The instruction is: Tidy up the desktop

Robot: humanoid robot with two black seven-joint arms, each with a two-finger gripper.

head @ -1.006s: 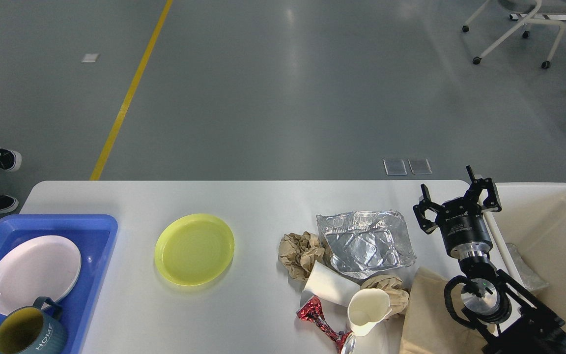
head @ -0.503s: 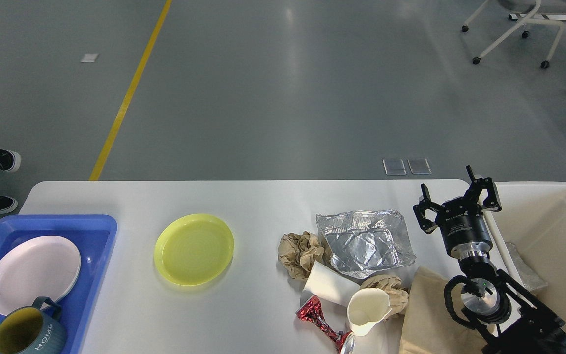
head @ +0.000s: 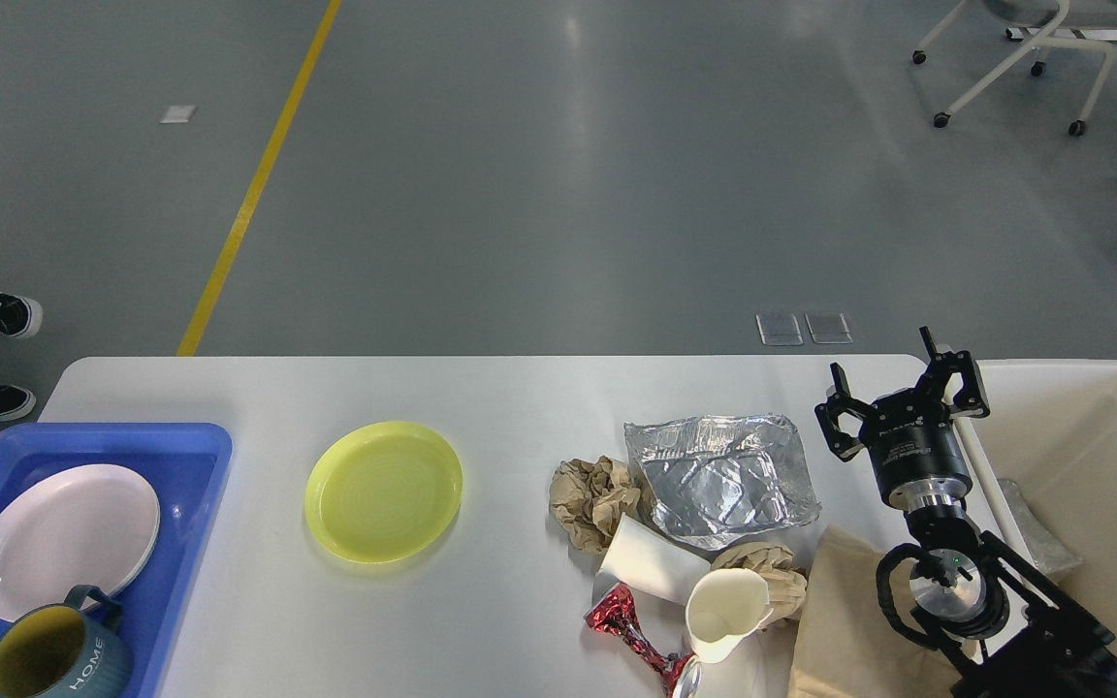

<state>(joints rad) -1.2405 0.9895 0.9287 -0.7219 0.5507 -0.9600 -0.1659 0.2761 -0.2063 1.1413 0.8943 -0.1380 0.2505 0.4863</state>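
Observation:
The white-grey desktop point(head: 510, 397) fills the lower half of the head view. A yellow plate point(head: 384, 491) lies left of centre. Right of centre sits a heap of litter: a crushed foil tray point(head: 719, 480), crumpled brown paper point(head: 593, 496), two white paper cups point(head: 725, 612), a red foil wrapper point(head: 628, 630) and a brown paper bag point(head: 849, 620). My right gripper point(head: 901, 388) stands open and empty near the desktop's far right corner, just right of the foil tray. My left gripper is out of view.
A blue tray point(head: 200, 465) at the left edge holds a white plate point(head: 64, 538) and a grey-blue mug point(head: 54, 654). A cream bin point(head: 1101, 388) stands beside the desktop on the right with something foil-like inside. A person's shoes point(head: 6, 315) are on the floor at left.

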